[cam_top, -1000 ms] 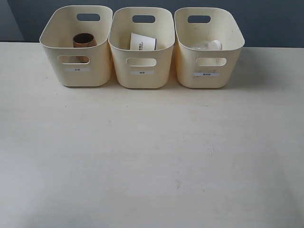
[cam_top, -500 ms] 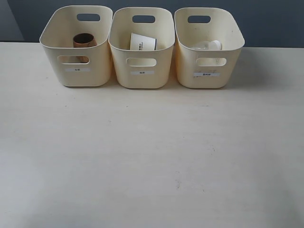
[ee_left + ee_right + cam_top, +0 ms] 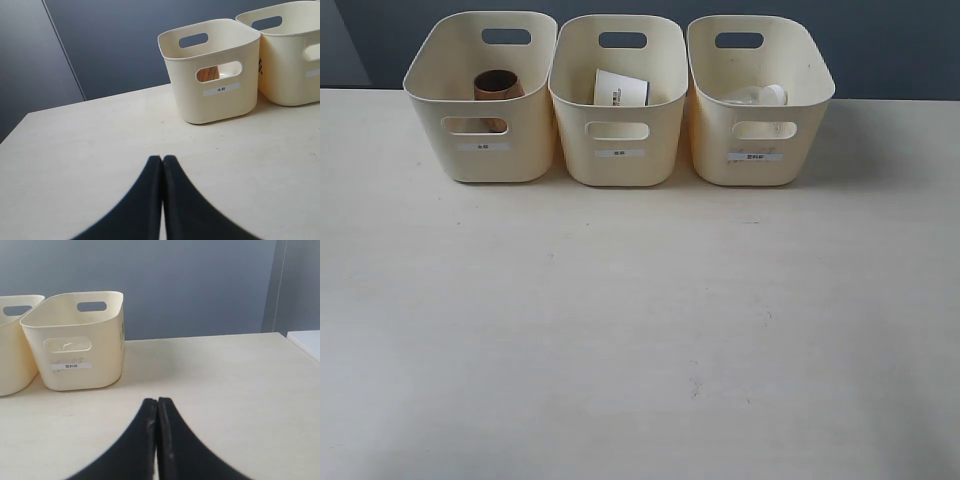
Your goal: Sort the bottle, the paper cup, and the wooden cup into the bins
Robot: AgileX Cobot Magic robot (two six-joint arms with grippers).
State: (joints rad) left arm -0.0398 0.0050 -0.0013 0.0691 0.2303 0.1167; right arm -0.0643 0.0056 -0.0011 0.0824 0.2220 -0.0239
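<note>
Three cream bins stand in a row at the back of the table. The left bin (image 3: 485,95) holds the dark brown wooden cup (image 3: 497,88), which also shows through the handle cut-out as the wooden cup (image 3: 210,74). Inside the middle bin (image 3: 618,100) lies the white paper cup (image 3: 620,88). The clear bottle (image 3: 758,96) with its white cap lies in the right bin (image 3: 758,100). Neither arm appears in the exterior view. My left gripper (image 3: 162,159) is shut and empty above the table, short of the left bin (image 3: 215,70). My right gripper (image 3: 157,401) is shut and empty, short of the right bin (image 3: 80,340).
The pale wooden table (image 3: 640,330) spreads in front of the bins. A dark blue-grey wall (image 3: 880,40) rises behind them. In the right wrist view a white edge (image 3: 307,340) shows beside the table's far corner.
</note>
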